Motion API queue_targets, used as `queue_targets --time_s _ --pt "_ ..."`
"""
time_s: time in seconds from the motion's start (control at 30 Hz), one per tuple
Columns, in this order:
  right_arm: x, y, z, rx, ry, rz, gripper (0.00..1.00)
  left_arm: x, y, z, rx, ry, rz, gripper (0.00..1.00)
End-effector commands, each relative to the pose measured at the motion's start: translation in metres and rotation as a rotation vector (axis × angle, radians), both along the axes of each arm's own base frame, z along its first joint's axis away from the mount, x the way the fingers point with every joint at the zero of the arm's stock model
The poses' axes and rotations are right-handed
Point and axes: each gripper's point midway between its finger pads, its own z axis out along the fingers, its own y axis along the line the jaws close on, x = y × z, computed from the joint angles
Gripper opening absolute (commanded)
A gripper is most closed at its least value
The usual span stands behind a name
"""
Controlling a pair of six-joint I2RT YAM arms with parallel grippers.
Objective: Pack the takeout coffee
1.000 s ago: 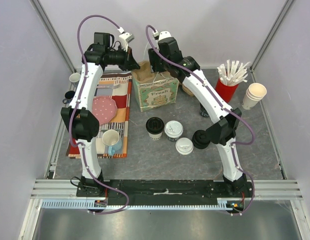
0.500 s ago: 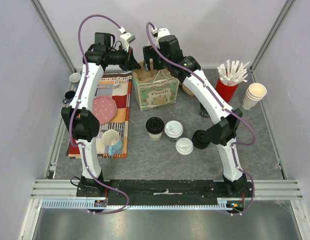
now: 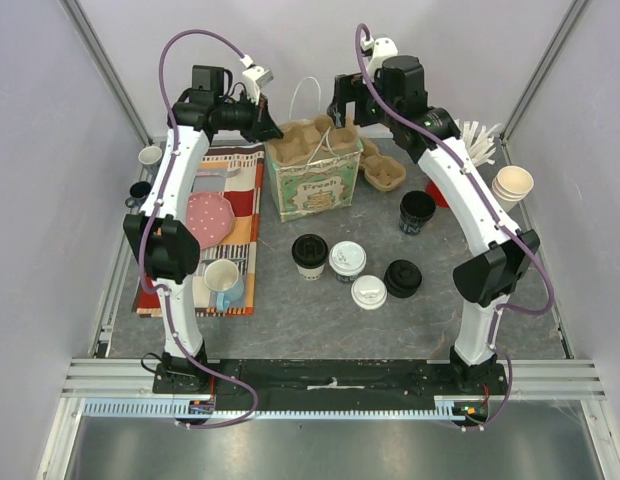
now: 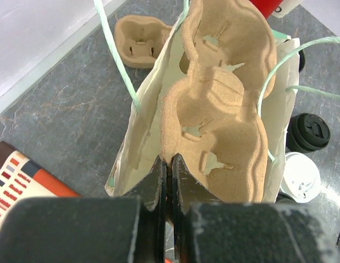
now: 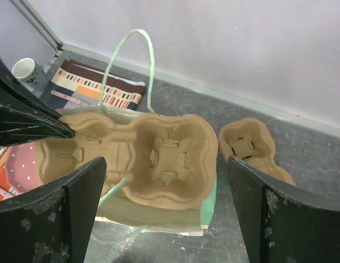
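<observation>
The pulp carrier sat in the mouth of the paper bag at the far side. The left gripper was pinched tight on the carrier's edge, and the right gripper was spread wide above, empty. The coffee cups stood unpacked nearer in, so I'd say the right arm next needed to reach down over one.

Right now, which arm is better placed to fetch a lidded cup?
Right: the right fingers are open and empty above the paper bag; the left fingers are shut on the pulp carrier's edge.
</observation>
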Motion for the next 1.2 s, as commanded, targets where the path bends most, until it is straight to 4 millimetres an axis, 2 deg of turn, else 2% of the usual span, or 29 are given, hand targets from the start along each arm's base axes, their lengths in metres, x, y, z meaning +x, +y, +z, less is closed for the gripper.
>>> queue_targets --time_s 0.0,0.03,0.1,0.13,0.17,0.2,0.23,0.27,0.3,0.33,0.37,0.43,0.5,0.53,0.63,0.67,0.7,0.77,0.8,0.87,0.9,1.0,1.07,1.17 --pt "-0.018 0.005 0.031 0.112 -0.045 0.053 0.98 -0.005 -0.016 0.027 -0.019 -0.067 -0.027 0.02" --pt "-0.017 0.007 0.03 0.134 -0.053 0.051 0.98 -0.008 -0.016 0.034 -0.021 -0.082 -0.03 0.02" --pt "-0.023 0.007 0.043 0.198 -0.062 0.045 0.98 -0.009 -0.013 0.04 -0.011 -0.105 -0.018 0.02" --pt "-0.021 0.008 0.04 0.217 -0.068 0.04 0.98 -0.009 -0.011 0.042 -0.006 -0.11 -0.005 0.02" --pt "-0.027 0.004 0.048 0.243 -0.083 0.027 0.98 -0.01 -0.009 0.043 -0.003 -0.111 0.005 0.02" --pt "-0.028 0.0 0.049 0.261 -0.088 0.005 0.98 -0.01 -0.009 0.046 -0.007 -0.123 0.005 0.02" --pt "-0.024 -0.003 0.032 0.301 -0.065 -0.042 0.98 -0.013 -0.009 0.041 -0.011 -0.107 0.009 0.02" --pt "-0.033 -0.008 0.04 0.332 -0.08 -0.051 0.98 -0.015 -0.011 0.041 -0.036 -0.089 0.013 0.02" --pt "-0.035 -0.009 0.035 0.345 -0.073 -0.055 0.98 -0.017 -0.014 0.039 -0.052 -0.079 0.004 0.02" --pt "-0.036 -0.01 0.02 0.361 -0.04 -0.071 0.98 -0.017 -0.016 0.037 -0.068 -0.077 0.001 0.02" --pt "-0.042 -0.016 0.024 0.373 -0.043 -0.087 0.98 -0.019 -0.017 0.042 -0.095 -0.062 0.013 0.02" --pt "-0.047 -0.022 0.019 0.395 -0.015 -0.101 0.98 -0.015 -0.017 0.043 -0.115 -0.077 0.028 0.02" --pt "-0.05 -0.033 0.031 0.433 -0.013 -0.152 0.98 -0.014 -0.019 0.047 -0.147 -0.051 0.046 0.02" --pt "-0.049 -0.038 0.037 0.457 -0.016 -0.167 0.98 -0.014 -0.022 0.057 -0.161 -0.065 0.035 0.02" --pt "-0.045 -0.041 0.05 0.49 -0.029 -0.155 0.98 -0.012 -0.026 0.062 -0.175 -0.066 0.038 0.02" --pt "-0.039 -0.042 0.047 0.488 -0.026 -0.159 0.98 -0.012 -0.027 0.059 -0.151 -0.09 0.031 0.02" --pt "-0.041 -0.035 0.047 0.489 -0.017 -0.096 0.98 -0.014 -0.031 0.06 -0.137 -0.108 0.023 0.02" --pt "-0.029 -0.042 0.045 0.487 -0.018 -0.093 0.98 -0.012 -0.031 0.062 -0.131 -0.124 0.022 0.02" --pt "-0.029 -0.043 0.055 0.492 -0.033 -0.071 0.98 -0.01 -0.03 0.063 -0.132 -0.122 0.032 0.02" --pt "-0.027 -0.044 0.055 0.479 -0.014 -0.088 0.98 -0.009 -0.029 0.063 -0.111 -0.148 0.042 0.02" --pt "-0.028 -0.046 0.067 0.499 -0.021 -0.099 0.98 -0.011 -0.03 0.063 -0.099 -0.153 0.038 0.02" --pt "-0.03 -0.05 0.074 0.508 -0.025 -0.121 0.97 -0.011 -0.028 0.076 -0.12 -0.162 0.041 0.02" --pt "-0.029 -0.055 0.075 0.506 -0.039 -0.151 0.95 -0.01 -0.028 0.082 -0.146 -0.159 0.049 0.02" --pt "-0.023 -0.052 0.069 0.46 -0.064 -0.174 0.92 -0.013 -0.033 0.086 -0.179 -0.149 0.027 0.02"
